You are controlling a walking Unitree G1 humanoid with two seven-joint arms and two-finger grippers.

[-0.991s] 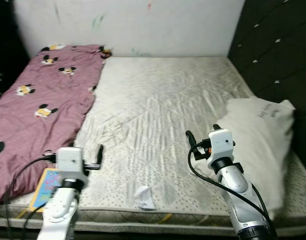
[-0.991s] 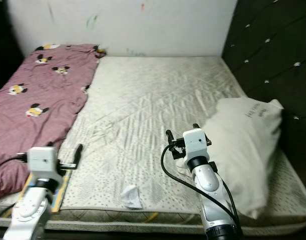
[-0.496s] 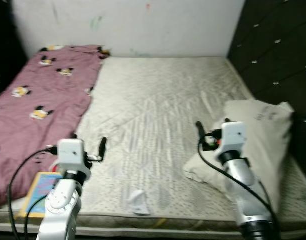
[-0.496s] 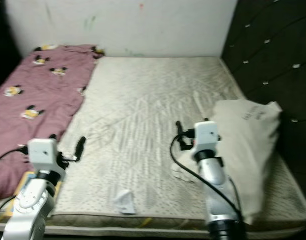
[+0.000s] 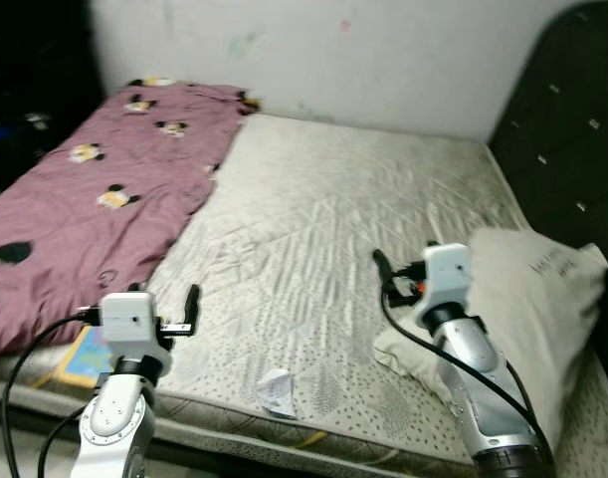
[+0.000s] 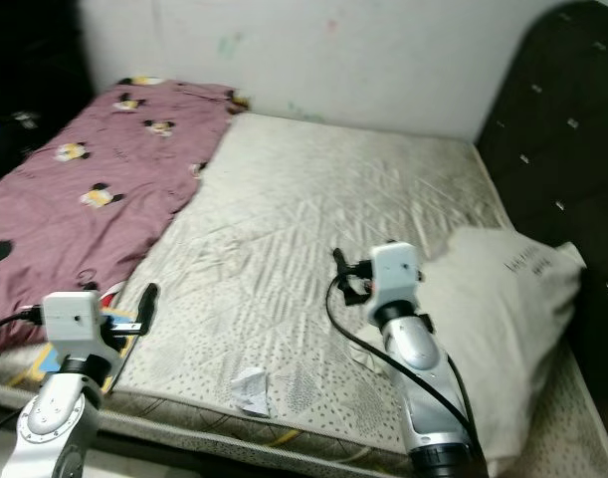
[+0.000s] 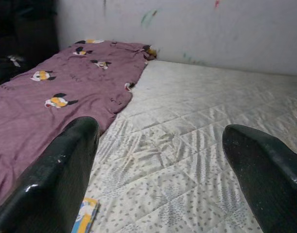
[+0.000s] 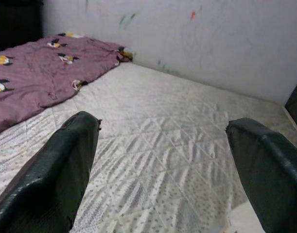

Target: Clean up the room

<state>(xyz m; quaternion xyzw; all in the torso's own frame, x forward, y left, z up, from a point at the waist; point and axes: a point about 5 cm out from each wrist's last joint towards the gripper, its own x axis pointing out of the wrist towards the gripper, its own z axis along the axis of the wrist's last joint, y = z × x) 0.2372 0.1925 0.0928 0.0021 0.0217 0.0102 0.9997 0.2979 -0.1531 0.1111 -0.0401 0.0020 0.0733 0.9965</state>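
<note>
Both grippers, left (image 5: 192,304) and right (image 5: 381,271), hover over the bed (image 5: 323,209) with fingers wide. Crumpled paper (image 5: 277,390) lies near the mattress's front edge; pillow (image 5: 542,309) at right.

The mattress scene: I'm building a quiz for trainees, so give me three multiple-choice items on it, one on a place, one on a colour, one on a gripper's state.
1. Where does the crumpled paper lie?
A. near the mattress's front edge
B. on the pillow
C. against the wall

2. What colour is the cartoon-print blanket?
A. green
B. maroon
C. white

3. How are the left gripper's fingers?
A. shut on the paper
B. shut on nothing
C. open

Answers: 1 A, it sits by the mattress's front edge between the arms. 2 B, dull purplish red. 3 C, a wide gap shows in the left wrist view.
</note>
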